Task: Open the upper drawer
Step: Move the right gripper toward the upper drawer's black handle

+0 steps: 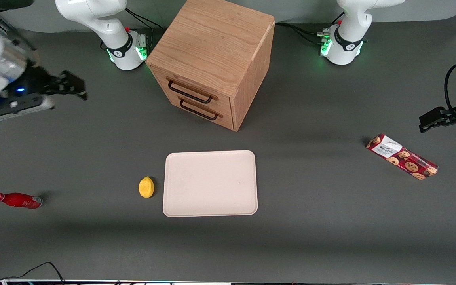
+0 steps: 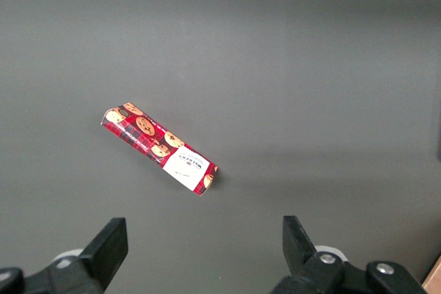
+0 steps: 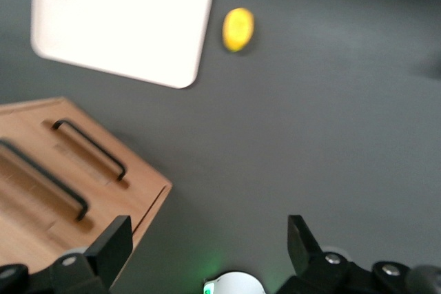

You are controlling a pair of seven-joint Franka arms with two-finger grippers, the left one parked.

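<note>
- Nearest the front camera, in front of the cabinet (image 1: 212, 59), lies a pale tray (image 1: 210, 183) with a lemon (image 1: 146, 187) just beside it; a red bottle (image 1: 17, 200) lies toward the working arm's end of the table, a cookie packet (image 1: 402, 156) toward the parked arm's.
- The upper drawer (image 1: 194, 90) sits shut, flush in the cabinet's front above the lower drawer (image 1: 204, 111) (same handle — easy to confuse).
- Its bar handle (image 1: 190, 91) runs along the drawer front, its long axis level.
- The gripper (image 1: 67, 85) hangs in the air well apart from the cabinet, toward the working arm's end, fingers spread wide and holding nothing.
- Judgement: the handle lies sideways from the gripper, toward the cabinet — the fingers would need to straddle the bar across its length.
</note>
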